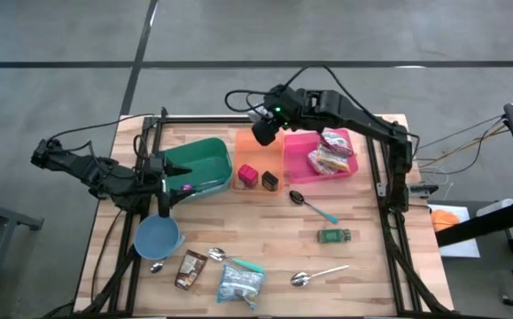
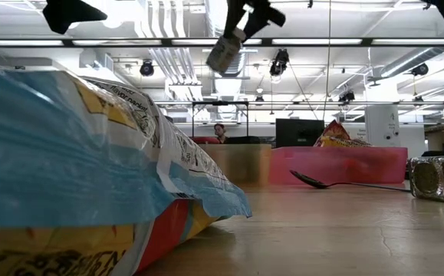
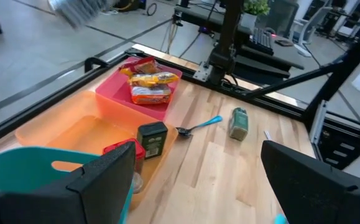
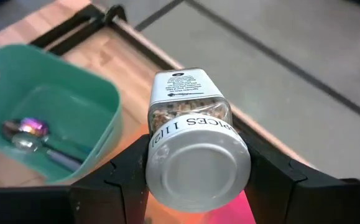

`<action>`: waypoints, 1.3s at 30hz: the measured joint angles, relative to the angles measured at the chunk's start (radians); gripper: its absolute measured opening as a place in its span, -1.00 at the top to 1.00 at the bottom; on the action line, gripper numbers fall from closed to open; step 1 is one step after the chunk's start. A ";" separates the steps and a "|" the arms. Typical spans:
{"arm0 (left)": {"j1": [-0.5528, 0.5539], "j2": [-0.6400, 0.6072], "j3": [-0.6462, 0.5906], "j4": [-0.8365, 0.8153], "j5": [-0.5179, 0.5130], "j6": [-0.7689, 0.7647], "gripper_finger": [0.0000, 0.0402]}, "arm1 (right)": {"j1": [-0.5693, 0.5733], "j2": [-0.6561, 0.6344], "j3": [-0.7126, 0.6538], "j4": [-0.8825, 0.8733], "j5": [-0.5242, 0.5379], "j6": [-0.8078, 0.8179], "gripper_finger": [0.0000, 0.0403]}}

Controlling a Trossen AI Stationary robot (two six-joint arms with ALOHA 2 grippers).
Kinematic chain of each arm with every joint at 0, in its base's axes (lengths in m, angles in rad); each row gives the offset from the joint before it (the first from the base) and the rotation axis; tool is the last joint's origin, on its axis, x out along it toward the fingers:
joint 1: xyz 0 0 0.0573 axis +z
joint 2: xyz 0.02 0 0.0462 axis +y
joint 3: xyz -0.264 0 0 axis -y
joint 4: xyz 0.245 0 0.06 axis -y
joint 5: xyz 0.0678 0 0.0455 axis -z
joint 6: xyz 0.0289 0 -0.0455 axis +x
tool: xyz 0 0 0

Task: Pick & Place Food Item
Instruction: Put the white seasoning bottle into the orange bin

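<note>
High view: right pincer (image 1: 265, 130) raised over the back edge of the orange bin (image 1: 254, 151), clamped partway on a spice jar (image 1: 263, 133). Green bin (image 1: 196, 164) off to the side of it, toward the left arm. Left pincer (image 1: 161, 188) parked by the green bin's edge, above the blue cup (image 1: 157, 237), spread wide, nothing held. Orange bin holds a red box (image 1: 247, 175) and a dark box (image 1: 269, 181); pink bin holds snack packets (image 1: 330, 152).

Low view: jar (image 2: 225, 50) hanging high over the bench (image 2: 321, 230), tilted. Pink bin (image 2: 337, 165) far below and behind.

Left wrist view: fingers (image 3: 105, 177) apart, empty. Pink bin packets (image 3: 148, 84) and both small boxes visible ahead.

Right wrist view: fingers (image 4: 120, 174) pinching jar (image 4: 189, 134) at the lid end, lid facing camera. Probably rigid, smooth, clear-walled, light; likely slippery and breakable if glass. Grip near the cap looks adequate; mid-body hold would resist swing better. Green bin (image 4: 86, 99) below holds spoons (image 4: 27, 134).
</note>
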 joint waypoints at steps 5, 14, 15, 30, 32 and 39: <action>0.000 0.000 0.000 0.000 -0.026 -0.002 -0.73 | -0.024 0.066 0.001 -0.016 -0.078 -0.016 0.03; 0.000 0.000 0.000 0.000 -0.028 0.001 -0.73 | -0.079 0.159 0.010 -0.152 -0.196 -0.017 0.03; 0.000 0.000 0.000 0.000 -0.028 0.001 -0.73 | -0.081 0.168 0.010 -0.170 -0.205 -0.019 0.03; 0.000 0.001 0.000 0.000 -0.028 0.001 -0.73 | -0.068 0.317 0.010 -0.301 -0.285 -0.156 0.03; 0.000 0.001 0.000 0.000 -0.028 0.001 -0.73 | -0.063 0.334 0.009 -0.320 -0.311 -0.187 0.03; 0.000 0.001 -0.001 0.000 -0.028 0.001 -0.73 | -0.053 0.366 0.009 -0.365 -0.373 -0.259 0.03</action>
